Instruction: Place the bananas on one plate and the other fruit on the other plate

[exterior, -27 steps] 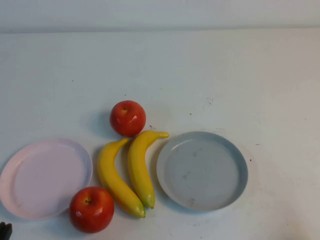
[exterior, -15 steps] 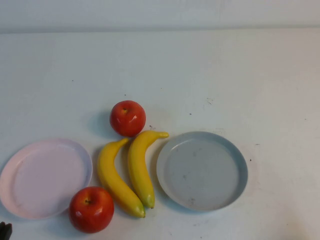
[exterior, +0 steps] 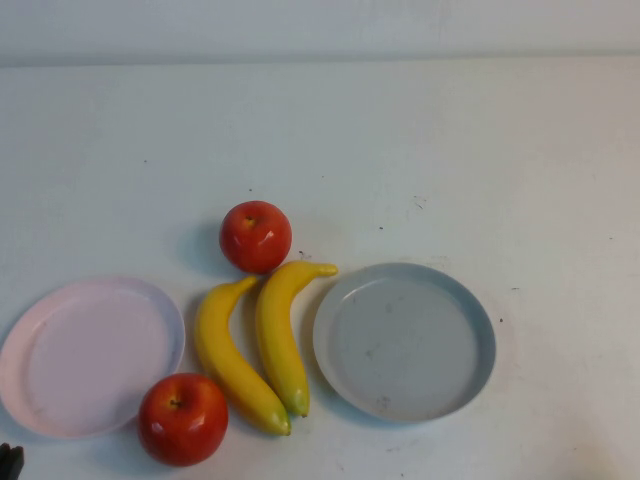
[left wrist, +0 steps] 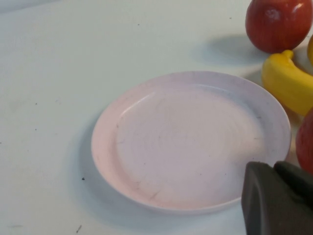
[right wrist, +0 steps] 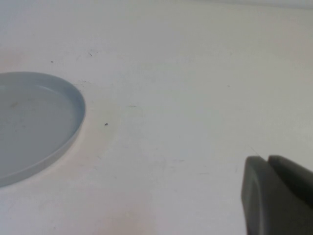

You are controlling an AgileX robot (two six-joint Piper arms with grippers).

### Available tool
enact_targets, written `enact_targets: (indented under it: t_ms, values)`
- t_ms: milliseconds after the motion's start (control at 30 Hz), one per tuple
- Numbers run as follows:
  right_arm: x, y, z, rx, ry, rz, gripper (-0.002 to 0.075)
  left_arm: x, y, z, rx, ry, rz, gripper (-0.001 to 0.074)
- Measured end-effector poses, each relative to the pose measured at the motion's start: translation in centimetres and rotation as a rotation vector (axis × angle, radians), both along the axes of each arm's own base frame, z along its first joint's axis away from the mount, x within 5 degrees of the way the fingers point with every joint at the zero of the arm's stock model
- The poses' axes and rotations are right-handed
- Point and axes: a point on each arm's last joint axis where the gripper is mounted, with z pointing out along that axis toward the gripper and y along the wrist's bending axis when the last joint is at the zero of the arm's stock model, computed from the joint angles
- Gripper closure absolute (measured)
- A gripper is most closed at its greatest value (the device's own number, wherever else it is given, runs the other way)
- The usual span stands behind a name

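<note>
So nothing is sorted yet. In the high view, both bananas [exterior: 252, 345] lie side by side on the tabletop [exterior: 330, 140] near its near edge, between the pink plate [exterior: 40, 312] and the grey-blue plate [exterior: 478, 345], both bare. One apple [exterior: 256, 236] sits just beyond the bananas; the other apple [exterior: 183, 418] touches the pink plate's near rim. Only a dark tip of your left gripper [exterior: 9, 462] shows, at the near left corner; your right gripper is out of this view.

The left wrist view adds that the left gripper [left wrist: 276, 198] hangs over the pink plate's rim, beside the near apple; it is shut and empty.

The right wrist view shows the right gripper [right wrist: 276, 193] over bare tabletop beside the grey-blue plate, likewise shut and empty.

Your first pick probably calls for opening wide over that near apple.
</note>
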Motion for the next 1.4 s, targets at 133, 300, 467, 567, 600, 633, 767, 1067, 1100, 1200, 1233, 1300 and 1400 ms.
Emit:
enact_targets:
  t_ms: [133, 300, 467, 567, 600, 633, 767, 1067, 1100, 1200, 1233, 1300, 1400]
  values:
    - [0.0, 0.0, 0.0, 0.0, 0.0, 0.0, 0.0743, 0.0, 0.0, 0.0, -0.01, 0.0, 0.001, 0.0733]
    - [0.0, 0.0, 0.0, 0.0, 0.0, 0.0, 0.0743, 0.0, -0.2, 0.2, -0.076, -0.013, 0.001, 0.0733]
    - [0.0, 0.0, 0.0, 0.0, 0.0, 0.0, 0.0743, 0.1, -0.5, 0.6, -0.199, -0.021, 0.001, 0.0733]
    - [0.0, 0.0, 0.0, 0.0, 0.0, 0.0, 0.0743, 0.1, -0.7, 1.0, -0.352, -0.031, 0.009, 0.0733]
    - [0.0, 0.0, 0.0, 0.0, 0.0, 0.0, 0.0743, 0.1, -0.8, 1.2, -0.422, -0.037, 0.015, 0.0733]
    - [0.0, 0.0, 0.0, 0.0, 0.0, 0.0, 0.0743, 0.1, -0.8, 1.4, -0.497, -0.036, 0.021, 0.0733]
    - [0.0, 0.0, 0.0, 0.0, 0.0, 0.0, 0.0743, 0.1, -1.0, 1.9, -0.73, -0.029, 0.038, 0.0733]
    - [0.0, 0.0, 0.0, 0.0, 0.0, 0.0, 0.0743, 0.2, -0.9, 2.4, -0.915, -0.038, 0.063, 0.0733]
    - [0.0, 0.0, 0.0, 0.0, 0.0, 0.0, 0.0743, 0.2, -1.0, 2.5, -0.934, -0.029, 0.057, 0.0733]
    - [0.0, 0.0, 0.0, 0.0, 0.0, 0.0, 0.0743, -0.2, -1.4, 4.0, -0.943, -0.005, 0.005, 0.0733]
    - [0.0, 0.0, 0.0, 0.0, 0.0, 0.0, 0.0743, -0.2, -1.6, 4.6, -0.939, 0.013, -0.012, 0.0733]
    - [0.0, 0.0, 0.0, 0.0, 0.0, 0.0, 0.0743, -0.2, -2.2, 6.0, -0.908, 0.09, -0.053, 0.0733]
    - [0.0, 0.0, 0.0, 0.0, 0.0, 0.0, 0.0743, 0.2, -2.8, 7.4, -0.799, 0.198, -0.085, 0.0733]
